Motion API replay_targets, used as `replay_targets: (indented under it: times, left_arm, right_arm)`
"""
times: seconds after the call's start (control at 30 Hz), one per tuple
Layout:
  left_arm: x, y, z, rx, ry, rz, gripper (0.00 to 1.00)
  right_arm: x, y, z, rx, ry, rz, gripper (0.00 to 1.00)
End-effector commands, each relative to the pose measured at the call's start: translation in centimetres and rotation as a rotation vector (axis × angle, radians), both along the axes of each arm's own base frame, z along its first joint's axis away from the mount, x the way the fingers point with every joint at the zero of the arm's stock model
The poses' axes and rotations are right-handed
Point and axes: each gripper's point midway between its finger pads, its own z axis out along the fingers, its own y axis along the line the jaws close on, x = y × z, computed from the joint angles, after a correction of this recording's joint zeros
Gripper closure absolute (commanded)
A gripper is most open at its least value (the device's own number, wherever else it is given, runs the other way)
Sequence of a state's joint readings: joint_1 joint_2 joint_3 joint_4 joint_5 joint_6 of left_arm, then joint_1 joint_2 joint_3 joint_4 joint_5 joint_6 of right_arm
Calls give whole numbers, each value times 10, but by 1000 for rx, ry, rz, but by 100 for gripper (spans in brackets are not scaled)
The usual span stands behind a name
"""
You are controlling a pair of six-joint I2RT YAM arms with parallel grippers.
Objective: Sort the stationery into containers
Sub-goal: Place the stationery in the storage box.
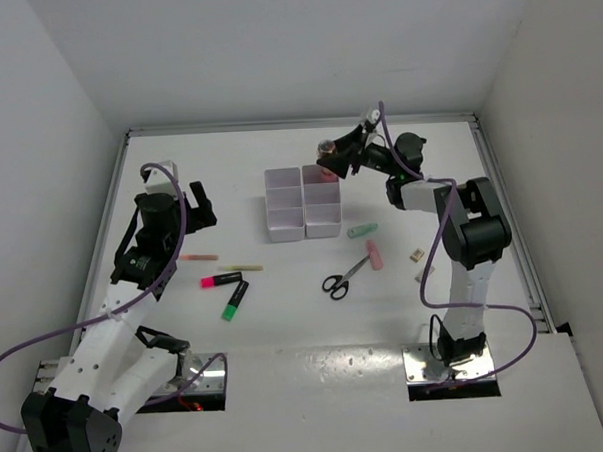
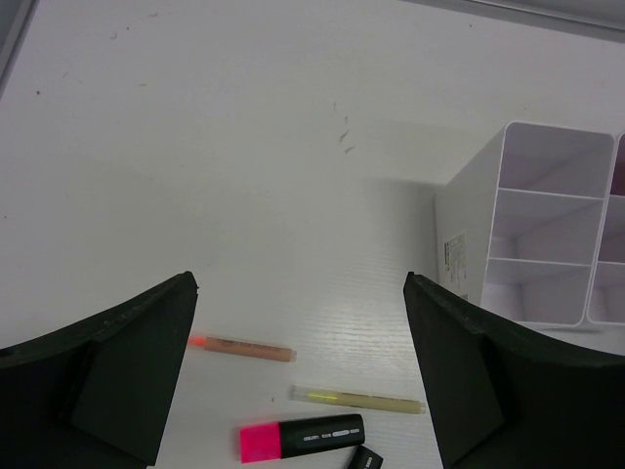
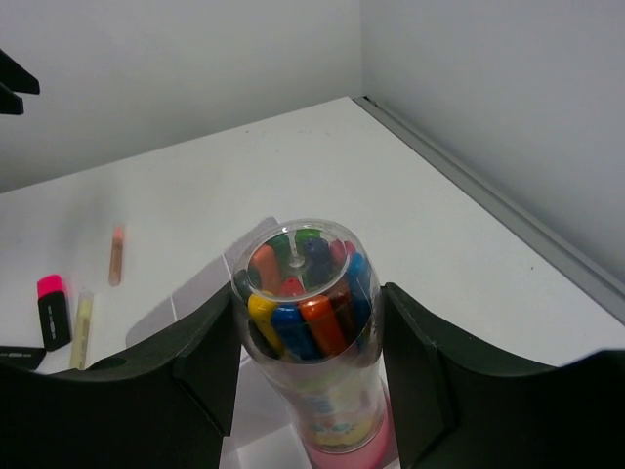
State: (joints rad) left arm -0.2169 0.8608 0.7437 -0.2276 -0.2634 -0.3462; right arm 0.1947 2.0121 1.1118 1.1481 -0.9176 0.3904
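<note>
Holding one pink tube [image 3: 303, 313] — two boxes [image 1: 285, 230], two highlighters [image 1: 221, 281].

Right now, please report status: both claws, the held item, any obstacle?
Left claw open, empty, near pink stick. Right claw shut on pen tube, at far end of right box. No obstacle seen there.

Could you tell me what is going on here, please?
The right gripper is shut on a clear tube of coloured pens, holding it at the far end of the white boxes. The left gripper hangs open and empty near the pink stick, yellow stick and pink highlighter. The scissors are not yet sorted.
</note>
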Motion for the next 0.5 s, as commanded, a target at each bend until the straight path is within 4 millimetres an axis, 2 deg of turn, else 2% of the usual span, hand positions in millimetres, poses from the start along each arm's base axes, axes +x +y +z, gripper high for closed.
replay_targets:
  times: [0.0, 0.03, 0.27, 0.3, 0.47]
  left_arm:
    - [6, -1, 26, -17, -68, 5, 7]
    - [6, -1, 26, -17, -68, 5, 7]
    - [6, -1, 26, -17, -68, 5, 7]
    - [6, -1, 26, -17, -68, 5, 7]
    - [7, -2, 24, -15, -59, 5, 7]
  right_arm:
    - [-3, -2, 18, 3, -164, 11, 100]
    - [-3, -2, 12, 1, -157, 11, 100]
    - [-2, -2, 4, 3, -141, 12, 100]
    - [-2, -2, -4, 0, -121, 13, 99]
    - [-1, -2, -10, -3, -103, 13, 93]
